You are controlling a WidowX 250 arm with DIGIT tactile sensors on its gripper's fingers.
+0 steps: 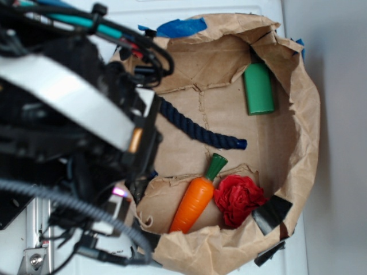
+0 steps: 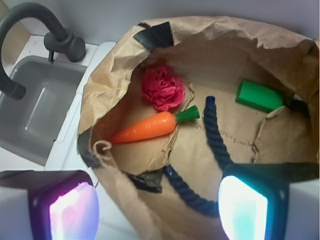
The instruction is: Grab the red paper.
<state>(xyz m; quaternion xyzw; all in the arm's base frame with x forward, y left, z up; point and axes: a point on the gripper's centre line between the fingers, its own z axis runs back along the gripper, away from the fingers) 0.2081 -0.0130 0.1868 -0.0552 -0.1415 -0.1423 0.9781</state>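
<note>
The red paper point(image 1: 238, 199) point(image 2: 162, 88) is a crumpled, rose-like ball lying inside a brown paper bag point(image 1: 304, 103) point(image 2: 220, 37), right beside an orange toy carrot point(image 1: 194, 201) point(image 2: 147, 127) with a green top. My gripper point(image 2: 157, 212) hangs above the bag's near rim, well short of the red paper. It is open: its two glowing pads point(image 2: 72, 210) stand far apart with nothing between them. In the exterior view the arm point(image 1: 74, 114) fills the left side and one glowing fingertip shows.
In the bag also lie a dark blue rope point(image 1: 200, 129) point(image 2: 212, 132) and a green block point(image 1: 259, 87) point(image 2: 260, 96). Black tape point(image 1: 272, 213) holds the bag's rim. A toy sink point(image 2: 37, 107) with a dark faucet point(image 2: 30, 30) is at the left.
</note>
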